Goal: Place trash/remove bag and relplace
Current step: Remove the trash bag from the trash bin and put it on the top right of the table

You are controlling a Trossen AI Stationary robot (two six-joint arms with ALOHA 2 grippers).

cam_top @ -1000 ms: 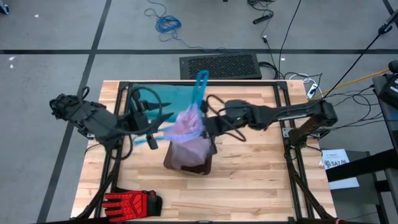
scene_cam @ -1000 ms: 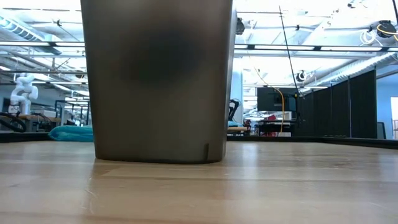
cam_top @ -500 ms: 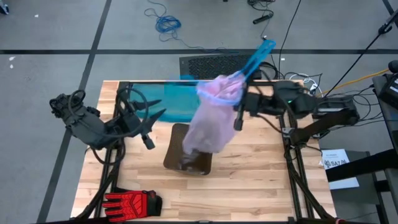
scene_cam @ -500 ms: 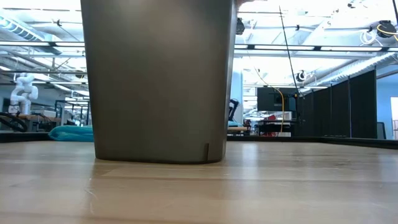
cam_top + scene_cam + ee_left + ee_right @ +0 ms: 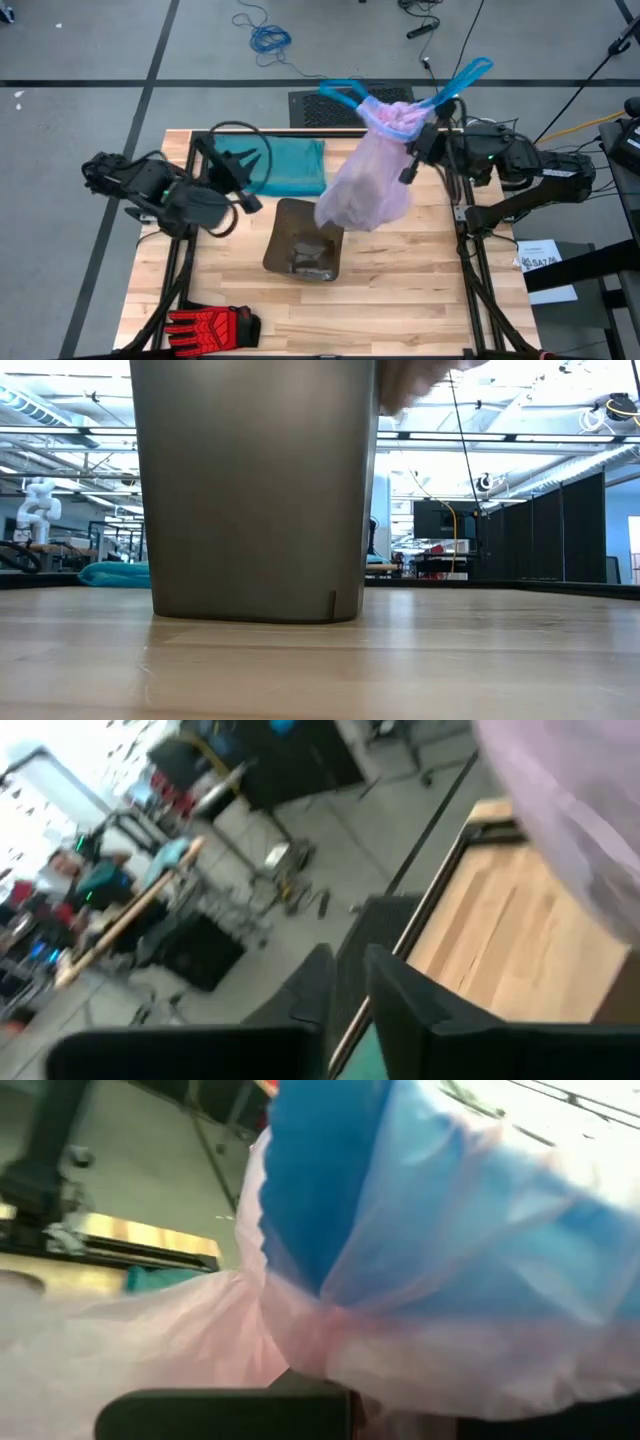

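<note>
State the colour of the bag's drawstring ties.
Bright blue, on the pale pink bag; clearest in the high view.

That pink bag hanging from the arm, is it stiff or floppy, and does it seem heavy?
Probably very floppy: the pink bag hangs in loose folds from the right end effector, which pinches its gathered top, with blue ties trailing off. It seems light, as one pinch carries it clear of the bin. The thin film may tear or slip.

Pink bag [image 5: 570, 810] over wooden table [image 5: 510, 930]
</note>
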